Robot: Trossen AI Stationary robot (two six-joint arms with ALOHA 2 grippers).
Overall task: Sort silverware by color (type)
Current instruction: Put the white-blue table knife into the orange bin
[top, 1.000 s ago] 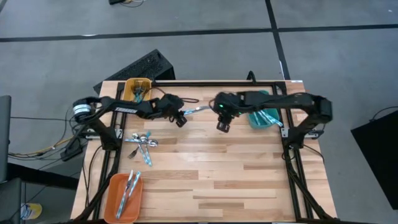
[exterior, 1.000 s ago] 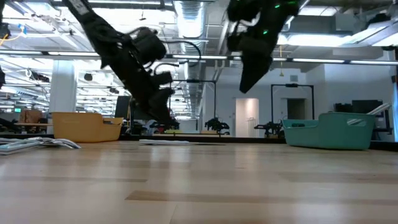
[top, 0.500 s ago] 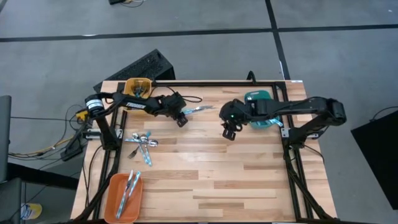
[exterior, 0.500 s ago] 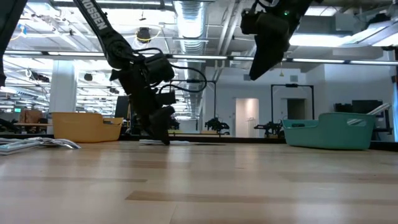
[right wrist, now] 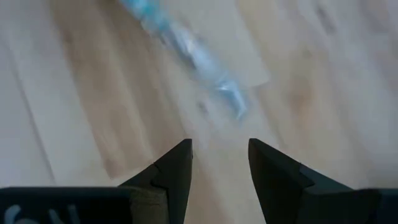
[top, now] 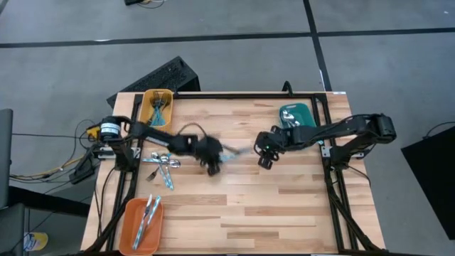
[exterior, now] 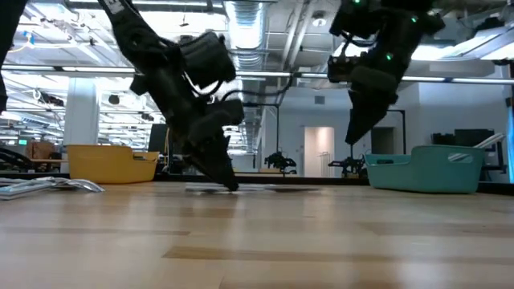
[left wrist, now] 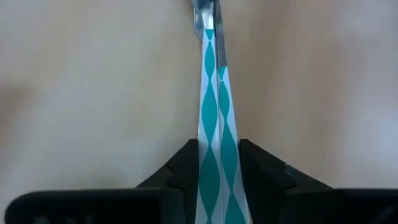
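My left gripper (top: 212,158) is low over the middle of the table, shut on two pieces of silverware (top: 236,150) with teal-and-white patterned handles. My right gripper (top: 264,161) hovers open just right of them, above the table (exterior: 356,136). Its wrist view shows the blurred pieces (right wrist: 186,46) ahead of its fingers. More silverware lies in a loose pile (top: 162,163) near the left edge. Other pieces lie in the yellow tray (top: 158,104), the orange tray (top: 142,224) and the teal tray (top: 295,117). My left gripper (left wrist: 214,146) pinches the two handles (left wrist: 210,121) side by side between its two fingers, which lie along their length. The fingers slant down from the table's left (exterior: 227,181). The pieces run on past the fingertips, and their metal ends (exterior: 277,189) lie low on the table top.
The yellow tray sits at the far left corner, the teal tray at the far right, the orange tray at the near left. A black frame rail (top: 242,94) runs along the far edge. Bare wood (top: 270,206) fills the near and middle right.
My left gripper has swept from near the far edge toward the near edge and a little right, closing further, and has brought the two pieces along with it. My right gripper has drawn back toward the table's right and near side and come lower.
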